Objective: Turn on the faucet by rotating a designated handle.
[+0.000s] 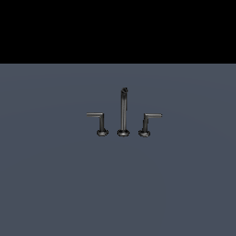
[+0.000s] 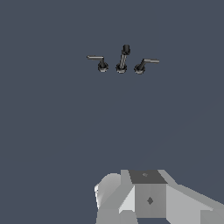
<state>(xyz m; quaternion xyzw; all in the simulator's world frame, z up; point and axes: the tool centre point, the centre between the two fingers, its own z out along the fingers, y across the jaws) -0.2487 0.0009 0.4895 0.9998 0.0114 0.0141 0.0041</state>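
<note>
The faucet is a small dark grey three-piece set on the grey floor, with a tall upright spout post [image 1: 123, 110] in the middle. The handle [image 1: 146, 122] stands at the exterior view's right of the spout, and its lever bar [image 1: 153, 115] points right. The mirror-twin handle [image 1: 101, 122] stands on the other side, its lever pointing left. The wrist view shows the spout [image 2: 123, 59], the handle [image 2: 141, 65] and the twin [image 2: 102, 64] far off. Only a pale grey part of the arm's hand [image 2: 148, 199] shows there. The fingers are out of view. The arm does not show in the exterior view.
The faucet stands on a flat blue-grey surface [image 1: 118, 184] that runs in every direction. A black band fills the exterior view's upper part above the surface's far edge [image 1: 118, 63].
</note>
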